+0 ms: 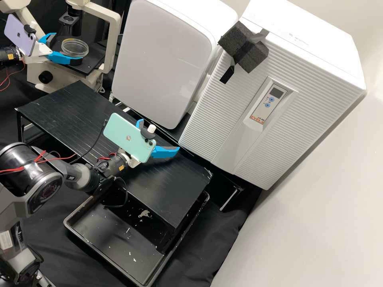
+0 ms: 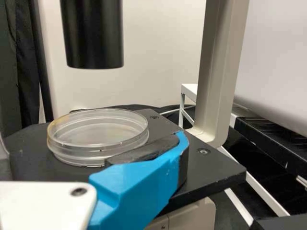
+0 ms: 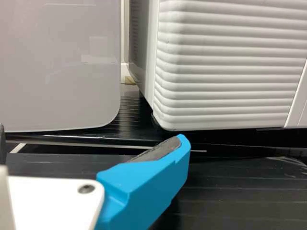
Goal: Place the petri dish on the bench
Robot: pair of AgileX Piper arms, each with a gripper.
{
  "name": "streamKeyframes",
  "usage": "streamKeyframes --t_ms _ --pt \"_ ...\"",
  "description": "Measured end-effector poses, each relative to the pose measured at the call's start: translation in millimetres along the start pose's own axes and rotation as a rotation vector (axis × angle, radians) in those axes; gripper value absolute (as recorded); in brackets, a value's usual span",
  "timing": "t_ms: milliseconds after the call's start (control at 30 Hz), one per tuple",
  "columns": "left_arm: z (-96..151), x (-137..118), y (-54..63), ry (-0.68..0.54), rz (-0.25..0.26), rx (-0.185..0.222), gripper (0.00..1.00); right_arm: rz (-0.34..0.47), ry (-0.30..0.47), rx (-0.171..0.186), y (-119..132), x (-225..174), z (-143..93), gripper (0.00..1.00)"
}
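My right gripper [image 1: 159, 134] hangs above the black ribbed shelf [image 1: 60, 104], its fingers spread wide. Farther off, my left one [image 1: 68, 48] is wide too, one finger right beside the clear petri dish [image 2: 98, 136] on the microscope stage [image 2: 216, 167].

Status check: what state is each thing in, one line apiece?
Clear round plastic petri dish: resting flat on black microscope stage, lid apparently on
Left blue-fingered gripper: open, one finger beside the dish
Right blue-fingered gripper: open, empty
White ribbed cabinet: front closed
Black rectangular plastic tray: upright, littered with pale flecks
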Motion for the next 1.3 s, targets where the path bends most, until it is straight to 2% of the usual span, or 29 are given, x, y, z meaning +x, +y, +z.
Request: streamKeyframes --t_ms 300,500,700,867,1133,1167,1300 --pt "3.0 9.3 -2.9 0.004 0.025 -0.025 1.00 0.000 0.000 0.000 0.0 0.0 0.0 1.00" --pt "6.4 12.6 -5.2 0.011 0.041 -0.009 1.00 0.000 0.000 0.000 0.0 0.0 0.0 1.00" --pt "9.9 13.4 -7.1 0.016 0.045 -0.011 1.00 0.000 0.000 0.000 0.0 0.0 0.0 1.00" --pt "10.2 13.8 -8.2 0.021 0.045 0.008 1.00 0.000 0.000 0.000 0.0 0.0 0.0 1.00" --pt "13.6 14.9 -10.5 0.037 0.057 0.008 1.00 0.000 0.000 0.000 0.0 0.0 0.0 1.00" --pt "13.7 14.8 -9.9 0.035 0.064 0.010 0.00 0.000 0.000 0.000 0.0 0.0 0.0 1.00" --pt "13.9 15.0 -10.2 0.035 0.065 0.010 0.00 0.000 0.000 0.000 0.0 0.0 0.0 1.00"
